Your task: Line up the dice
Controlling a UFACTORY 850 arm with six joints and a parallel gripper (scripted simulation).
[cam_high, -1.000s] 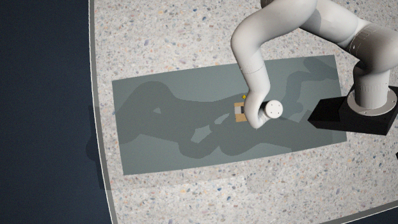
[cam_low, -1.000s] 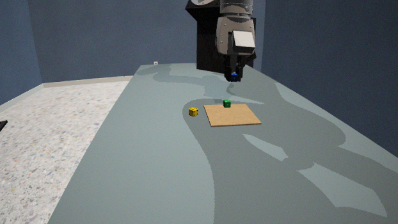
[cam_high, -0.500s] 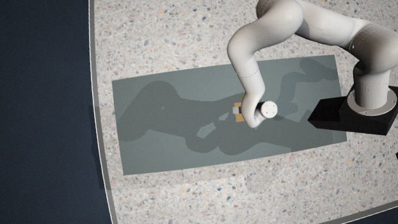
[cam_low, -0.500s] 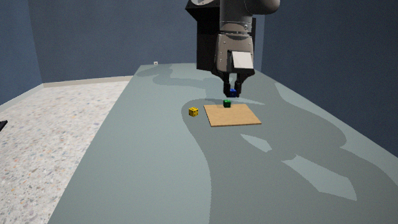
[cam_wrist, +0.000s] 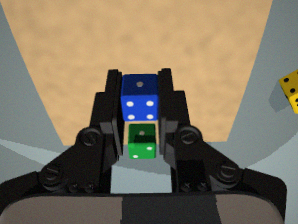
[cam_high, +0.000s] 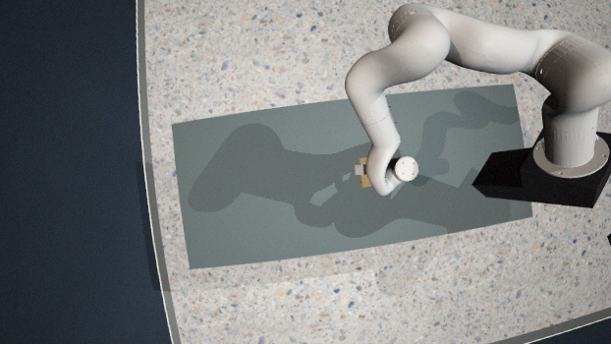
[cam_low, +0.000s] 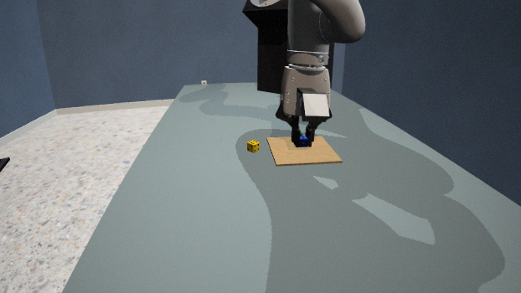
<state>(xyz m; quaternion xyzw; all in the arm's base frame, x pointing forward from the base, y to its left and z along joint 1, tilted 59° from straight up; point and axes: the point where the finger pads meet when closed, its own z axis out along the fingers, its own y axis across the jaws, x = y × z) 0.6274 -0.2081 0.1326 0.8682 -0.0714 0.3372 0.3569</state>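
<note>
Clamped between the black jaws, the small blue cube die point(cam_wrist: 140, 98) sits low over the flat tan square mat point(cam_low: 304, 151), at or just above its surface, near the mat's far edge; the jaws are nearly closed and grip it on two opposite side faces. Its face toward the wrist camera shows four white pips, another face one. Just behind it, toward the robot's base and close to the mat's far edge, is the small green cube die point(cam_wrist: 143, 141); whether it lies fully on the mat cannot be told. Beside the mat's edge, on the grey desk point(cam_low: 188, 218), lies the small yellow cube die with dark pips point(cam_low: 253, 146), apart from the mat. Such a die looks light, rigid and smooth-sided, so it could slip or tip if squeezed off-centre; taking it squarely across flat parallel faces, low and centred, should keep its upward face unchanged. The gripper point(cam_low: 304, 135) hangs upright from the pale grey arm point(cam_high: 378, 118).
</note>
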